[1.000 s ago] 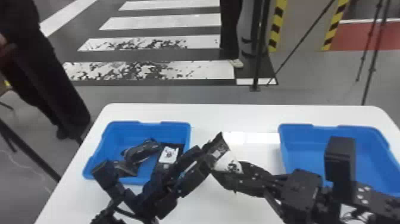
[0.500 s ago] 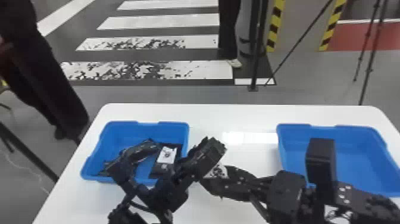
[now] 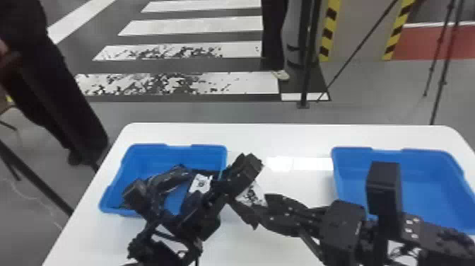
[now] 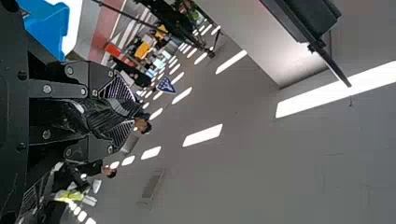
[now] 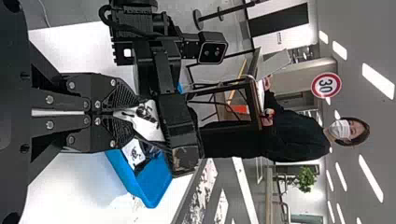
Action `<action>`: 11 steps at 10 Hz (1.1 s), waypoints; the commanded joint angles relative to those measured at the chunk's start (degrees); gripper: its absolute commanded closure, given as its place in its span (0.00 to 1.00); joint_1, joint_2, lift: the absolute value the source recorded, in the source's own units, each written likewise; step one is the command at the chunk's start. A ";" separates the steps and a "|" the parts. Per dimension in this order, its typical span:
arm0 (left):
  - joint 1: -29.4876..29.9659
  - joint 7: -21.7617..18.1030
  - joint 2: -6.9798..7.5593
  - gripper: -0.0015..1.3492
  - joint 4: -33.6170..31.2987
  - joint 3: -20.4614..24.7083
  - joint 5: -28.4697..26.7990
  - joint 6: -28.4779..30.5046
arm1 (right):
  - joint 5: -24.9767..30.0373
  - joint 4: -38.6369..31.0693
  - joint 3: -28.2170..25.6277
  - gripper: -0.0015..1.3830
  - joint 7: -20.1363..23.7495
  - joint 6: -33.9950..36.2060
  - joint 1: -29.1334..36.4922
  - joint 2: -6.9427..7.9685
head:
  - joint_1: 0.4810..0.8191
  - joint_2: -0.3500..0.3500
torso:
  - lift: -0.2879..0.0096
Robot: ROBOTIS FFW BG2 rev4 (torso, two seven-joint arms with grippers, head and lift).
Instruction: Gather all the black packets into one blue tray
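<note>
The black packet with the white label (image 3: 250, 195) is clamped in your right gripper (image 3: 262, 209), over the bench (image 3: 282, 244) between the two blue trays. Compared with a second ago, that gripper and its packet have shifted left, nearer the left tray (image 3: 148, 152). Your left gripper (image 3: 244, 170) is right by the packet's far end, though you can't tell from here whether its fingers touch it. It has moved a little left too. Another white-labelled black packet (image 3: 200, 183) lies in the left tray, its place there unchanged. The right tray (image 3: 388, 156) sits where it was.
</note>
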 commanded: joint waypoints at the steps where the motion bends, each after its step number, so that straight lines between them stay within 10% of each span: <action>1: 0.77 -0.08 -0.06 0.91 -0.10 2.06 -0.34 -1.67 | -2.52 1.59 -1.70 0.46 -0.11 -0.13 0.69 0.40 | 0.63 0.68 | 0.60; 3: 2.17 -0.69 0.12 0.91 -0.10 7.32 -1.72 -2.23 | -3.89 3.13 -6.84 0.08 -0.20 -1.68 3.36 1.45 | 0.63 0.71 | 0.60; 7: 1.05 -2.27 1.79 0.91 0.18 23.89 -17.48 -1.11 | -9.37 3.98 -17.12 0.08 -3.10 -6.46 11.24 4.79 | 0.63 0.75 | 0.60; 11: -9.78 -2.63 4.69 0.91 13.26 26.74 -36.91 -2.66 | -9.94 3.84 -17.81 0.08 -3.63 -8.15 13.07 5.41 | 0.63 0.89 | 0.60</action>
